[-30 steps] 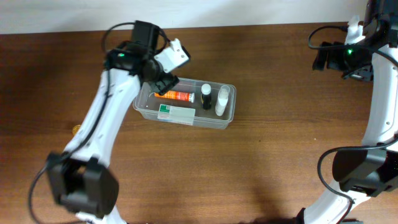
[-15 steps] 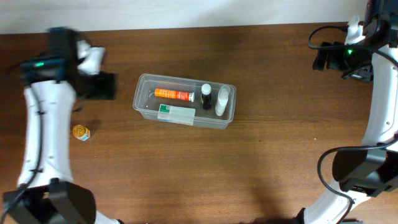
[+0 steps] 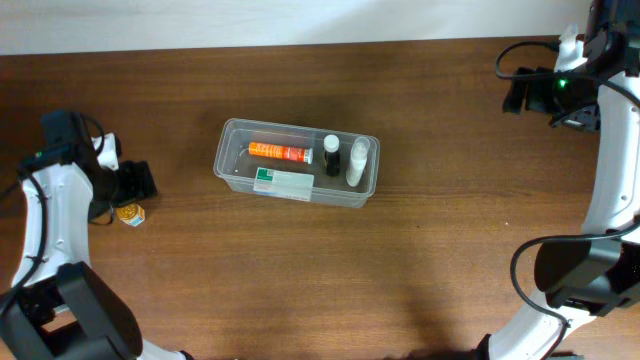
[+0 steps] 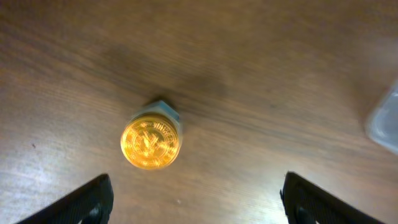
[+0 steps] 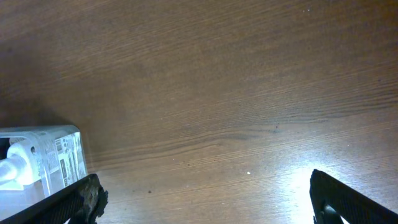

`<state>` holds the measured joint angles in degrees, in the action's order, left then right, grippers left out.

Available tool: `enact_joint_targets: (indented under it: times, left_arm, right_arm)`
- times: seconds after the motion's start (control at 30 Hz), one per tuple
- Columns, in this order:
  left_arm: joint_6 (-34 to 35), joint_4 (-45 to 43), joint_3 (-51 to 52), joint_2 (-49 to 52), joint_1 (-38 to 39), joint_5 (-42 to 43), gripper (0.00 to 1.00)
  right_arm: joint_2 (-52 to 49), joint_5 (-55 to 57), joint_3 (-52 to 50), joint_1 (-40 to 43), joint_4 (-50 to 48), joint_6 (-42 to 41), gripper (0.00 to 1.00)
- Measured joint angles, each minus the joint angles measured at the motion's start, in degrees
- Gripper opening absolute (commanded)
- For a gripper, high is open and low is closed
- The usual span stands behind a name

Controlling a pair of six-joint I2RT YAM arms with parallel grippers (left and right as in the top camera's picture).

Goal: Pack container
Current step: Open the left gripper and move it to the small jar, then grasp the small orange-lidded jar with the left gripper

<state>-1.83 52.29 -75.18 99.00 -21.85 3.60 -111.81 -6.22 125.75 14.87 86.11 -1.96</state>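
**Desk:** Where's the container (image 3: 368,194)?
**Me:** I see it between my two arms, holding an orange tube (image 3: 278,152), a black bottle (image 3: 331,156), a white bottle (image 3: 357,161) and a carton (image 3: 283,182).
**Desk:** Left gripper (image 4: 196,186)?
**Me:** Well left of the container, jaws spread wide, gripping nothing. A gold-lidded jar (image 4: 151,142) sits just ahead.
**Desk:** Right gripper (image 5: 204,186)?
**Me:** Far right of the container, jaws wide too, empty.

Bare table (image 3: 430,270) is noted from 3 through 7 o'clock of the container (image 3: 228,165), open to a pass. At its 8 o'clock, well apart, a small gold-capped jar (image 4: 151,142) is seen ahead of the wide-spread left gripper (image 4: 196,202), at its 11 o'clock. The right gripper (image 5: 211,205), fingers parted, is flanked at 9 o'clock by the container.
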Motion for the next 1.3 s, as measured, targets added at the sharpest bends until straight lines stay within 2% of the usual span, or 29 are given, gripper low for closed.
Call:
enact_joint_targets:
  times: [0.13, 0.47, 0.53, 0.6, 0.77, 0.9, 1.17, 1.3]
  left_arm:
    - [0.63, -6.45, 4.42, 0.0, -2.1, 0.02, 0.97]
    - [0.83, -16.06, 7.61, 3.82, -3.39, 0.57, 0.94]
    - [0.83, -16.79, 7.63, 6.08, -3.41, 0.9, 0.89]
    - [1.01, -17.11, 7.8, 8.57, -3.41, 1.31, 0.8]
    - [0.98, -17.88, 7.98, 10.75, -3.37, 2.16, 0.49]
    - [0.92, -18.36, 7.98, 10.95, -3.34, 2.93, 0.36]
    - [1.03, -18.51, 7.8, 11.02, -3.37, 5.03, 0.33]
    - [1.03, -14.67, 5.51, 11.72, -3.3, 8.26, 0.34]
  right_arm:
    - [0.0, 0.0, 0.0, 0.0, -0.02, 0.04, 0.98]
    - [0.0, 0.0, 0.0, 0.0, 0.0, 0.02, 0.98]
    - [0.0, 0.0, 0.0, 0.0, 0.0, 0.02, 0.98]
    - [0.0, 0.0, 0.0, 0.0, 0.0, 0.04, 0.98]
    - [0.0, 0.02, 0.0, 0.0, -0.02, 0.04, 0.98]
    - [0.0, 0.0, 0.0, 0.0, 0.0, 0.04, 0.98]
    - [0.0, 0.0, 0.0, 0.0, 0.0, 0.02, 0.98]
    - [0.0, 0.0, 0.0, 0.0, 0.0, 0.02, 0.98]
